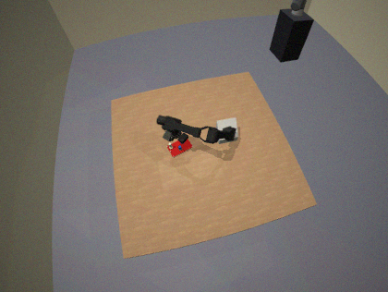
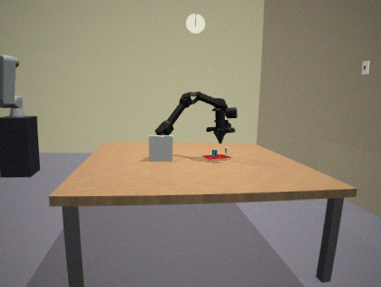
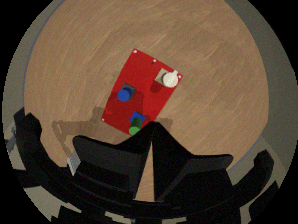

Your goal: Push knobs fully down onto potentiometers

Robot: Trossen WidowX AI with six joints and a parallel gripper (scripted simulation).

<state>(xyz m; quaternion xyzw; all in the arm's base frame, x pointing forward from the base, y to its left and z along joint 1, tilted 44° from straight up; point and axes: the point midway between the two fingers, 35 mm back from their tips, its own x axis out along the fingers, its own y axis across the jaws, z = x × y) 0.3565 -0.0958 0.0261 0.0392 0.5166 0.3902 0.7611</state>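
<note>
The red circuit board [image 1: 175, 152] [image 2: 219, 157] [image 3: 142, 62] stands low on short legs on the table. In the wrist view it bears three capped parts: a white knob [image 3: 170, 79] over a beige base at the upper right, a blue knob [image 3: 124, 95] on a dark base at the left, and a green knob [image 3: 134, 131] over a blue base [image 3: 137, 117] at the near edge. In the exterior view the white knob [image 2: 226, 150] stands upright. My gripper [image 2: 220, 143] [image 3: 154, 125] is shut and empty, pointing down above the board, clear of it. Gaps under the knobs are too small to judge.
The grey block [image 2: 161, 149] [image 1: 226, 123] under the arm's base stands on the table [image 1: 208, 203] [image 2: 204, 182] beside the board. The arm reaches over from it. A black pedestal [image 1: 291, 35] [image 2: 19, 145] with another arm stands off the table.
</note>
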